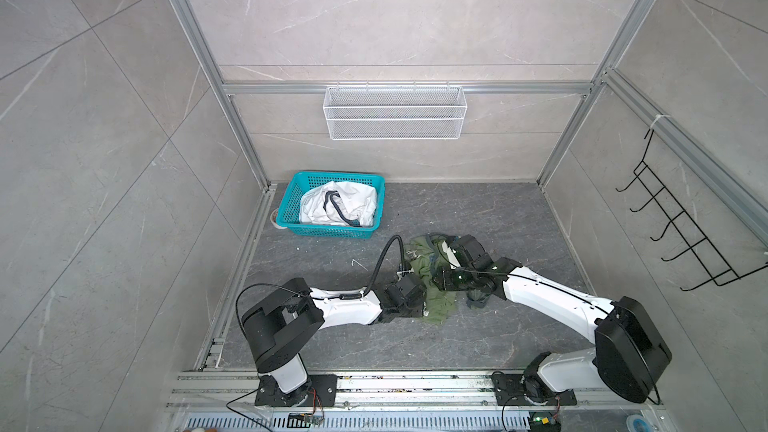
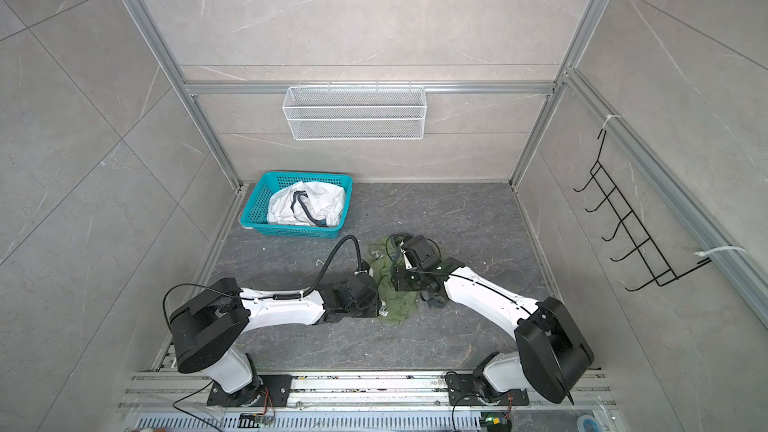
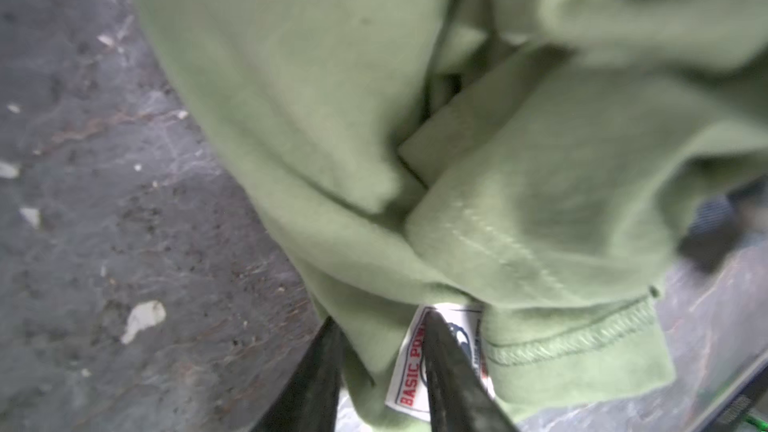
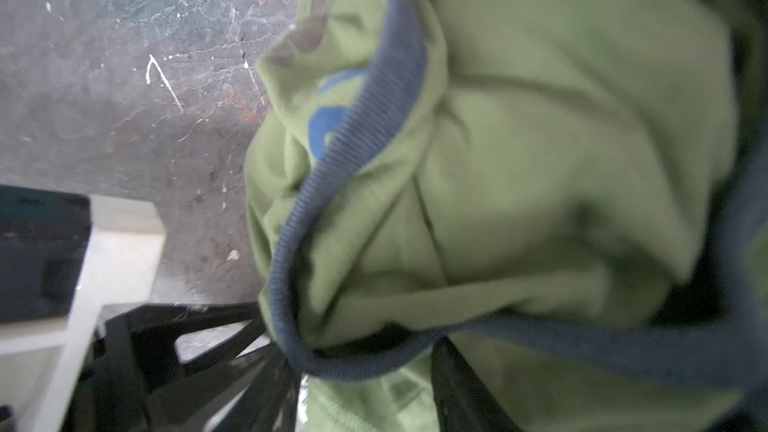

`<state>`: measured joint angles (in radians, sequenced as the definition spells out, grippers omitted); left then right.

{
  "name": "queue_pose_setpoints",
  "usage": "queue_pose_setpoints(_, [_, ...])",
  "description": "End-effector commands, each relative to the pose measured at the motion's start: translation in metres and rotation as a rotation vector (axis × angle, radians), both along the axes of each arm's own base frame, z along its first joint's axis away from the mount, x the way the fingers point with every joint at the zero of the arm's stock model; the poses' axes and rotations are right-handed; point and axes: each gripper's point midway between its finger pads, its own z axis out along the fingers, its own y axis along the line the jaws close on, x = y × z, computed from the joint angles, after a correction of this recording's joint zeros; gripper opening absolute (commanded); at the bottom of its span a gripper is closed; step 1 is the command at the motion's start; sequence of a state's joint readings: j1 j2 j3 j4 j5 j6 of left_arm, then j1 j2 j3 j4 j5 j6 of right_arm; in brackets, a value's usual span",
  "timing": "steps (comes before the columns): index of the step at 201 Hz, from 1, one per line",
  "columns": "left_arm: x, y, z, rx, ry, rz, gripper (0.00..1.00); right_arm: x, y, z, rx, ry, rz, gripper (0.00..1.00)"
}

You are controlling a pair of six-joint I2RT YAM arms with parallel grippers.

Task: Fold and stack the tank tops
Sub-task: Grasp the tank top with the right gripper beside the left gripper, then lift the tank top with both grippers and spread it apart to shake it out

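Green top: the olive shirt (image 1: 436,301) lay in a crumpled heap on the dark stone-look table (image 1: 457,346). It sat just below the middle of the frame in both top views, between my two arms.
White top: it sat bundled in the teal basket (image 1: 338,174), left of centre and higher in the frame, well apart from the green one. Nothing touched it.
Left gripper: in the left wrist view the left gripper (image 3: 378,317) had its fingers drawn close together. A fold of green cloth lay between them beside the hem, and one finger lay across the white sewn label (image 3: 409,371). I read that as being about to grip the green top.
Right gripper: in the right wrist view the right gripper (image 4: 353,338) had its fingers part closed, with green cloth and a loop of the grey-blue trim (image 4: 353,126) bunched between them. The picture was blurred, and I could not tell whether the pinch was firm.
Print: a patch of blue lettering (image 4: 328,126) showed beside the trim.
Done: I judged almost nothing finished, with no flat panel, no fold and no stack anywhere.
Left: spreading the green top out flat, folding it, taking the white top from the basket, folding that too, then stacking the pair.
Stage: I judged this the opening pick-up of the green top, to be lifted and spread.
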<state>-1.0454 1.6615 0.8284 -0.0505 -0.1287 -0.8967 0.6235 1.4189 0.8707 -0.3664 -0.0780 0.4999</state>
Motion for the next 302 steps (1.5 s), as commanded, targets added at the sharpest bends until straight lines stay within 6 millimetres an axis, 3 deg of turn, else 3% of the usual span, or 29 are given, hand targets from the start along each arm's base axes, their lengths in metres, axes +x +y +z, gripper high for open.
queue_pose_setpoints(1, [0.009, 0.006, 0.012, -0.011, -0.046, 0.059, 0.21, 0.012, -0.010, 0.004, -0.077, -0.041, -0.033, 0.21])
queue_pose_setpoints(29, [0.015, 0.026, 0.028, 0.018, -0.115, 0.098, 0.00, 0.008, -0.024, 0.026, -0.110, -0.094, -0.041, 0.03])
queue_pose_setpoints(72, [0.032, 0.069, 0.074, 0.043, -0.239, 0.147, 0.00, -0.005, -0.069, 0.084, -0.197, -0.241, -0.121, 0.00])
queue_pose_setpoints(102, [0.042, 0.131, 0.142, 0.121, -0.404, 0.225, 0.00, -0.020, -0.120, 0.154, -0.288, -0.406, -0.240, 0.00])
queue_pose_setpoints(131, [0.033, 0.201, 0.213, 0.137, -0.575, 0.353, 0.00, -0.044, -0.165, 0.221, -0.297, -0.569, -0.361, 0.00])
queue_pose_setpoints(150, [0.022, 0.232, 0.245, 0.115, -0.647, 0.404, 0.00, -0.057, -0.178, 0.245, -0.261, -0.636, -0.392, 0.00])
queue_pose_setpoints(169, [0.011, 0.252, 0.264, 0.120, -0.695, 0.433, 0.00, -0.067, -0.189, 0.261, -0.234, -0.686, -0.422, 0.00])
queue_pose_setpoints(203, [0.010, 0.261, 0.266, 0.198, -0.699, 0.423, 0.00, -0.071, -0.192, 0.270, -0.224, -0.718, -0.422, 0.00])
queue_pose_setpoints(235, [0.021, 0.245, 0.258, 0.269, -0.646, 0.366, 0.00, -0.062, -0.181, 0.260, -0.235, -0.674, -0.397, 0.00])
queue_pose_setpoints(262, [0.029, 0.228, 0.268, 0.267, -0.643, 0.318, 0.00, -0.057, -0.176, 0.254, -0.241, -0.649, -0.383, 0.00])
queue_pose_setpoints(281, [0.022, 0.222, 0.297, 0.208, -0.700, 0.238, 0.00, -0.069, -0.176, 0.274, -0.195, -0.678, -0.346, 0.00])
queue_pose_setpoints(302, [-0.010, 0.238, 0.353, 0.089, -0.805, 0.172, 0.00, -0.099, -0.183, 0.315, -0.137, -0.738, -0.266, 0.00])
